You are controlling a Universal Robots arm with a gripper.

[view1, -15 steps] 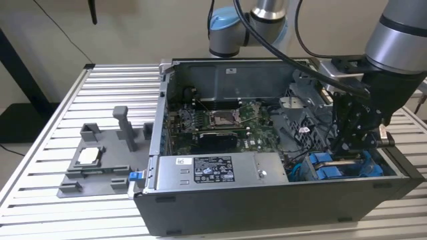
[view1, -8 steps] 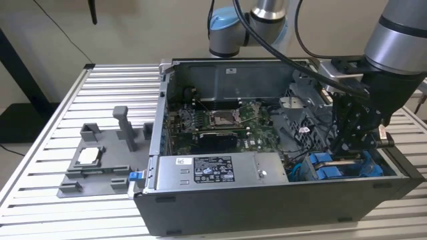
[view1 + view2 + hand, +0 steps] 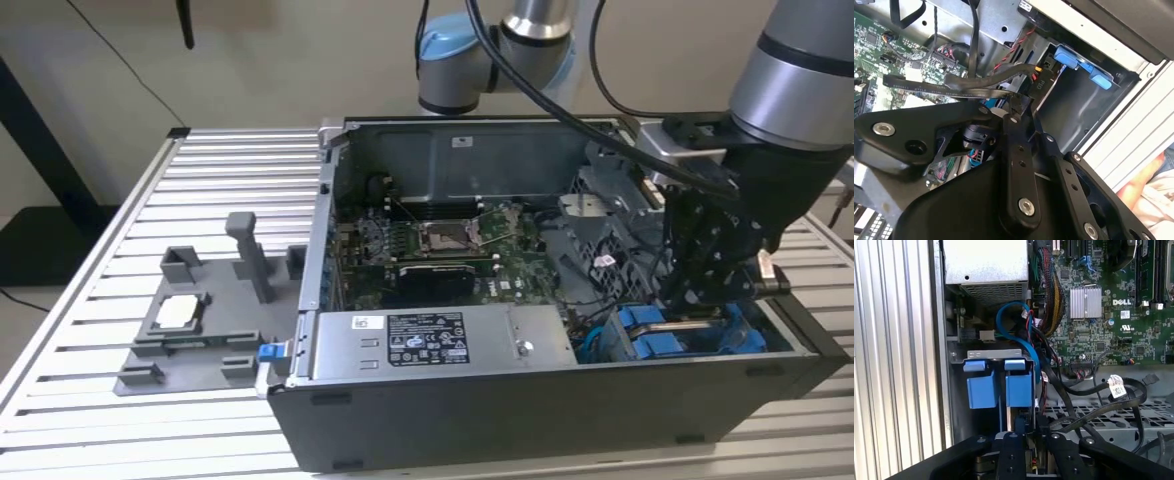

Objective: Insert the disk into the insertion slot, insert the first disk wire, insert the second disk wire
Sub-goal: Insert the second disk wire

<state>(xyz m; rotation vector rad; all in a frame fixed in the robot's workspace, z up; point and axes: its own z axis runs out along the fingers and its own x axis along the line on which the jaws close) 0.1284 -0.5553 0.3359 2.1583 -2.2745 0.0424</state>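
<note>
Gripper [image 3: 697,305] sits low inside the open computer case [image 3: 534,410], at the corner on the exterior view's right, directly over the blue drive fittings. Open, closed or gripping: cannot tell, as the tip is crowded by cables in both wrist views.

In the second wrist view the gripper [image 3: 1021,107] ends just beside a black wire connector [image 3: 1038,80] with red, yellow and black leads. Contact is not resolvable. A flat black cable [image 3: 944,90] runs from the same spot across the board.

Disk [image 3: 1019,387]: its blue carrier end shows in the first wrist view, seated in the insertion slot [image 3: 991,354], in line with the gripper [image 3: 1030,427]. The metal body is hidden. A second blue carrier [image 3: 981,387] sits just beside it in the same cage. In the second wrist view the slot [image 3: 1079,115] reads as a dark metal bay with blue tabs at its edge.

Blue cable [image 3: 1033,340] loops from behind the carriers up toward the power-supply box [image 3: 986,265].

Farther out lie the motherboard [image 3: 441,240] mid-case and the labelled power-supply box [image 3: 427,345] along the near wall. The case stands on a slatted metal table [image 3: 227,160]. A grey fixture [image 3: 200,330] lies on the table at the exterior view's left, well apart from the gripper.
</note>
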